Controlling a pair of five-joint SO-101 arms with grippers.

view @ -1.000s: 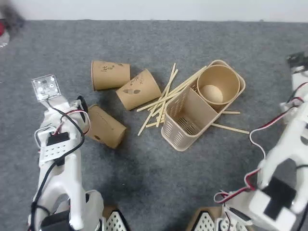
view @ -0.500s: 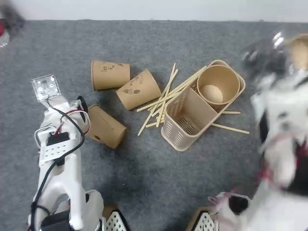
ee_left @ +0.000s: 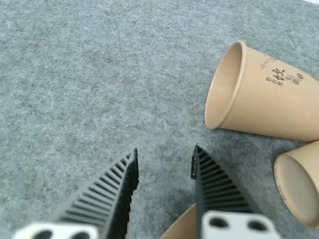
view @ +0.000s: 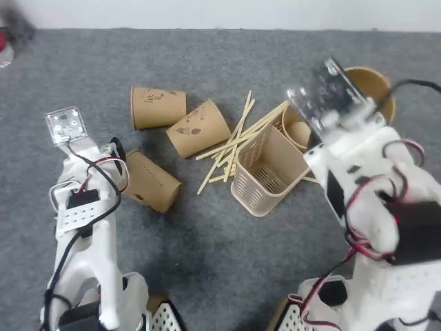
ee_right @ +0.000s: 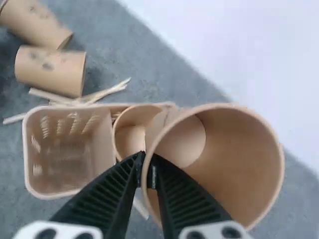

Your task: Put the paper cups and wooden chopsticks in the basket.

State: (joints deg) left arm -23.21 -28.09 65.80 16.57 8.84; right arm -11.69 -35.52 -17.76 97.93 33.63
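Since a second ago the right arm has swung from the table's edge in over the basket, carrying a paper cup that was out of sight before; the left arm and the loose items have not shifted. The right gripper (ee_right: 145,160) is clamped on the rim of the held paper cup (view: 379,83), one finger inside the mouth and one outside, with the cup tilted so that its open mouth faces the wrist camera. From above, this cup sits just past the far end of the basket (view: 265,183). The basket has two compartments: one holds a second cup (view: 300,131) standing upright, the other, with slotted walls, has nothing in it. The wooden chopsticks (view: 234,141) lie scattered against the basket's side, a few poking out from beneath it. Three more paper cups lie on their sides on the grey carpet (view: 207,262): a far cup (view: 157,107), a middle cup (view: 198,129) touching the chopsticks, and a near cup (view: 151,181). The left gripper (ee_left: 164,169) hangs with its jaws apart just beside the near cup.
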